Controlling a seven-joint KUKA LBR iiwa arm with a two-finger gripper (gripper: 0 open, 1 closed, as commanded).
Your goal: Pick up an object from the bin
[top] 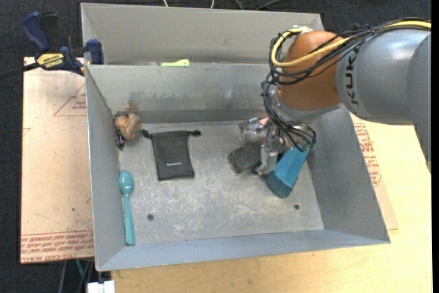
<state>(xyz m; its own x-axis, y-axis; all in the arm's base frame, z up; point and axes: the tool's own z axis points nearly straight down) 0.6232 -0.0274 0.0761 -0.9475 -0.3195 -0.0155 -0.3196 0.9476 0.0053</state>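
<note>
The gripper (pixel 270 151) is half hidden; its grasp cannot be told. A teal block (pixel 289 173) lies beside it in the bin (pixel 226 216).

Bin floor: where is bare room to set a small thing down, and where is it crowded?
Bare floor lies along the front wall, between the teal spoon and the blue block, and in the middle between the black pouch and the dark grey thing. It is crowded at the view's right, around the gripper.
</note>
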